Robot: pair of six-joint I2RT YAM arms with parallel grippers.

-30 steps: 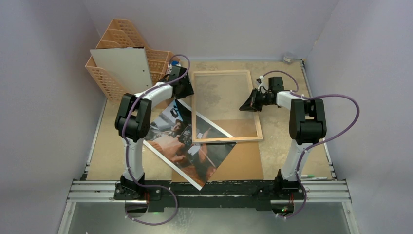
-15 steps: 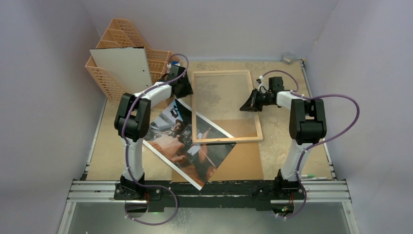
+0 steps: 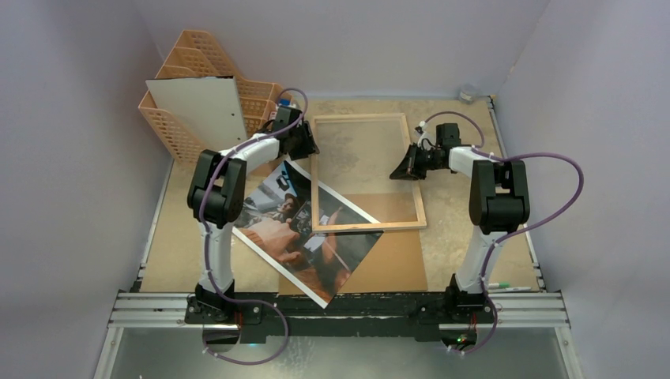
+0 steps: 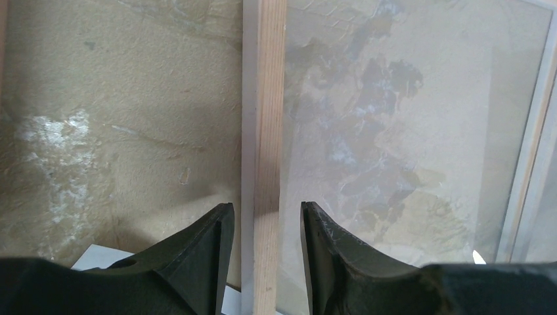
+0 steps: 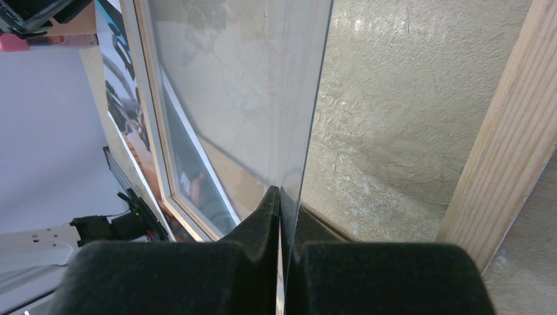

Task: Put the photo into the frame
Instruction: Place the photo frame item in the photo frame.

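The frame (image 3: 365, 117) lies flat at the table's middle, light wood rim up. Its near left corner overlaps the photo (image 3: 292, 229), which lies picture side up and askew. My left gripper (image 3: 310, 146) straddles the frame's left rail (image 4: 269, 98), open, with a slim gap at each finger (image 4: 266, 210). My right gripper (image 3: 397, 172) is inside the frame's right rail (image 5: 512, 131). It is shut (image 5: 281, 193) on the edge of the clear pane (image 5: 243, 85), which tilts up on that side. The photo (image 5: 125, 111) shows beyond the pane.
A peach lattice organiser (image 3: 197, 55) with a white board (image 3: 201, 110) leaning on it stands at the back left. A brown fibreboard sheet (image 3: 395, 260) lies under the frame's near end. A pen (image 3: 506, 288) rests by the right arm's base.
My left gripper has shifted slightly right onto the frame's left rail and its jaws have narrowed a little. The right gripper has kept its hold on the pane.
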